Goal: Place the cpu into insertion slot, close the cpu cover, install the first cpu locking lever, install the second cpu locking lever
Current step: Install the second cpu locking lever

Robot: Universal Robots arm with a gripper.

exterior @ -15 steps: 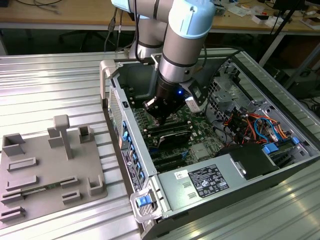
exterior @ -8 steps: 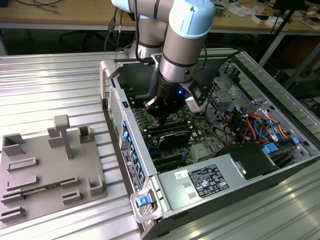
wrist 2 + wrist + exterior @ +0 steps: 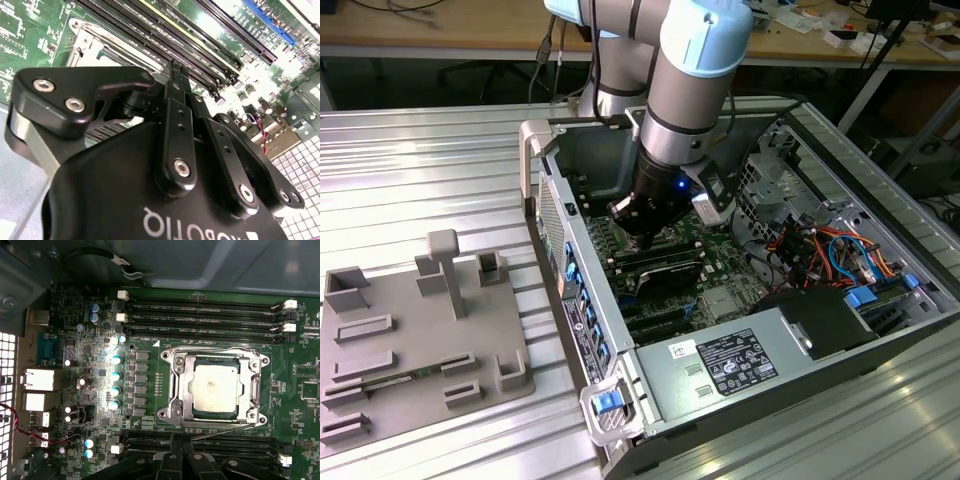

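The small flat square cpu with a silver-grey metal top (image 3: 216,388) lay seated in the square insertion slot (image 3: 192,412), and the square silver metal cpu cover with a cut-out centre (image 3: 177,385) lay closed over it, framing its edges. A thin wire locking lever (image 3: 220,432) ran along the frame side nearest the black robot gripper (image 3: 182,460), which hovered just above the long black memory slots (image 3: 200,315) on the green circuit board (image 3: 295,385); its jaws stood narrow, fingertips nearly together, holding nothing. Judged risks: a fingertip descending off the lever line could slip from the thin wire, scrape the adjacent memory slots, or leave the lever unlatched so the cover lifted.
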